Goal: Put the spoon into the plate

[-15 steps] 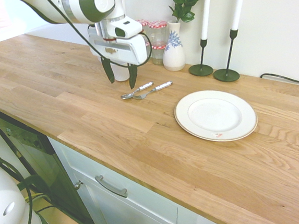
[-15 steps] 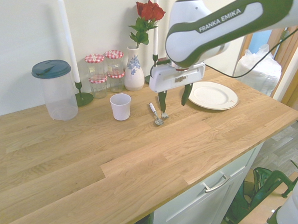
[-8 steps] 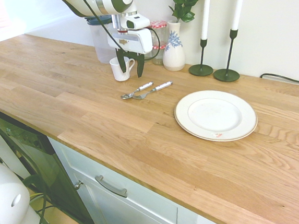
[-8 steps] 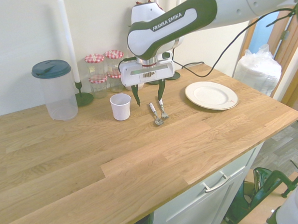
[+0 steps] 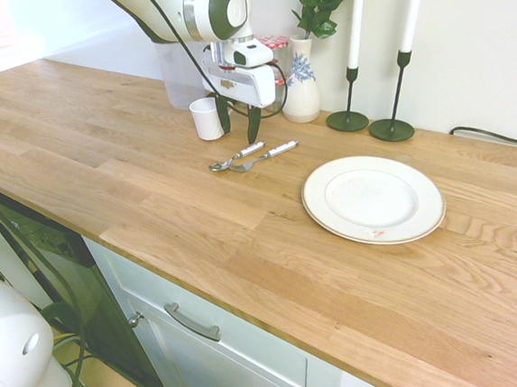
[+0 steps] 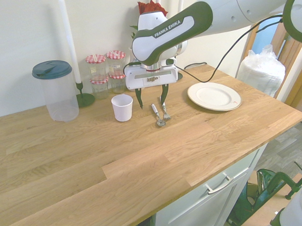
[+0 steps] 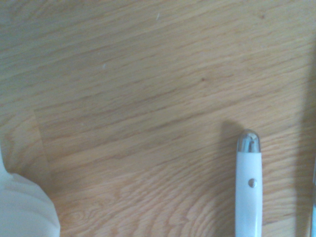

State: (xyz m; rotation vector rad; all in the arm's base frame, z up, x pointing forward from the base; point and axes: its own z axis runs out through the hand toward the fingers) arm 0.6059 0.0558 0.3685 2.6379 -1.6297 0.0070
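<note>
The gripper (image 6: 151,99), fingers spread and holding nothing, hangs just above the counter (image 6: 138,158) at upper centre of the second exterior view, near the handle ends of the spoon (image 6: 157,115) and fork (image 6: 165,111). The spoon lies untouched beside the fork; the plate (image 6: 214,96) sits well apart, right of centre. This looks like the approach: next, lower over the spoon's handle and close, leaving the fork.

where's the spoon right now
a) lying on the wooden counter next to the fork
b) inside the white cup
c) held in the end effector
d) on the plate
a: the spoon lies flat on the counter beside the fork, while the plate holds nothing and the open end effector hangs above, gripping nothing.
</note>
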